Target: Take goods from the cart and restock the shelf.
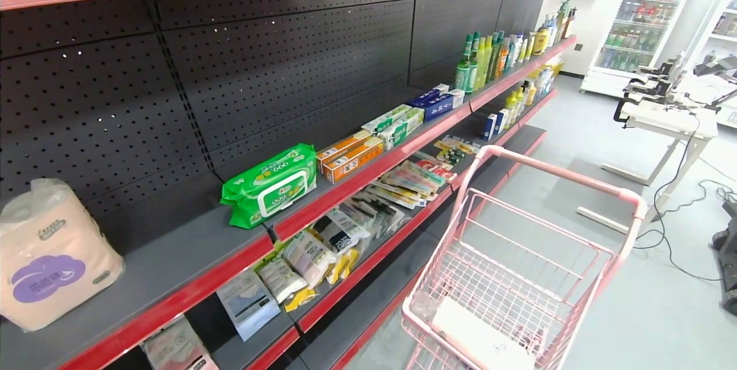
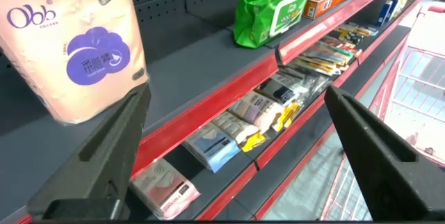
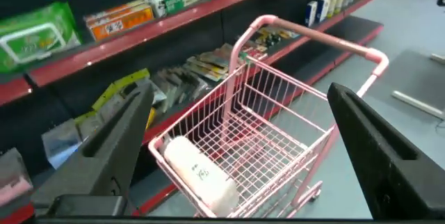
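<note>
Supermarket aisle, red-edged shelf (image 1: 190, 255) half stocked: the right gripper (image 3: 241, 92) points forward with fingers spread wide, short of the pink cart (image 1: 553, 174), where a white pack (image 3: 198, 175) lies low in the basket at the end nearest the robot, against the wire. The left gripper (image 2: 238, 97), its fingers likewise apart and holding nothing, sits before a tissue pack (image 1: 52, 255) standing on the shelf. Likely trouble: a finger snagging the wire mesh on the way down, the wheeled cart rolling off under a push, or the soft pack slipping from a shallow pinch.
</note>
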Robot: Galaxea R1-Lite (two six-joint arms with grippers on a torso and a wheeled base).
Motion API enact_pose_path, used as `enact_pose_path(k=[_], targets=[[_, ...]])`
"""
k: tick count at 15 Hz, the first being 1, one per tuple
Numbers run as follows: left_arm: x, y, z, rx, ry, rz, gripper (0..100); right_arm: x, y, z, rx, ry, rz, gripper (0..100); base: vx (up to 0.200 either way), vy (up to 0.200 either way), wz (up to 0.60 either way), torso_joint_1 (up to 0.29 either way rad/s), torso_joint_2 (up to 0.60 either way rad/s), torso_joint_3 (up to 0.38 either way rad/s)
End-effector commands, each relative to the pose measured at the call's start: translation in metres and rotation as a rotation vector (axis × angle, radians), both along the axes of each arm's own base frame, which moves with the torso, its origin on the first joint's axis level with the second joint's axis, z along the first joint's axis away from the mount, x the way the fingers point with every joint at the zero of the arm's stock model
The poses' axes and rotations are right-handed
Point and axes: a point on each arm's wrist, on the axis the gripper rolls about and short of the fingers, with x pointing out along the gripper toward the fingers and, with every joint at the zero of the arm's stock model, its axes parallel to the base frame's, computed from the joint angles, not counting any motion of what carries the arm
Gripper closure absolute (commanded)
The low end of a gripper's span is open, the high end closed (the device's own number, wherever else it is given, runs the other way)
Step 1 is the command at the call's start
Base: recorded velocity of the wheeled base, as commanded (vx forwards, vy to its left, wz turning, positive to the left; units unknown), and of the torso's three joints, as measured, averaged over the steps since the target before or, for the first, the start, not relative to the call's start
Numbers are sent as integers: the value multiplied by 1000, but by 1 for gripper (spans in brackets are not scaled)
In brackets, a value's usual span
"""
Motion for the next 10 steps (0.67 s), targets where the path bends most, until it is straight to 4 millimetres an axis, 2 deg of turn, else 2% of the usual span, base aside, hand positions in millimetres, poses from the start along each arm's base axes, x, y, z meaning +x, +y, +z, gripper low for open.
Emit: enact_pose_path(k=[1,2,3,4,5,7,8,9,10], targets=[[0,0,0,0,0,2,0,136,3,69,-106,324,-83,0,0,0,0,0,0,0],[0,0,0,1,0,2,0,167,3,62,-135,414,-77,0,0,0,0,0,0,0],[0,0,0,1,0,2,0,187,8,56,-174,469,-49,0,0,0,0,0,0,0],[0,0,0,1,2,2,0,197,22,35,-259,555,35,0,0,0,0,0,0,0],[0,0,0,1,2,2,0,197,31,20,-307,610,69,0,0,0,0,0,0,0],[0,0,0,3,2,2,0,202,52,-30,-420,817,126,0,0,0,0,0,0,0],[0,0,0,3,2,2,0,207,55,-38,-431,850,143,0,0,0,0,0,0,0],[0,0,0,3,2,2,0,217,67,-58,-472,930,185,0,0,0,0,0,0,0],[0,0,0,3,2,2,0,223,72,-65,-488,956,197,0,0,0,0,0,0,0]])
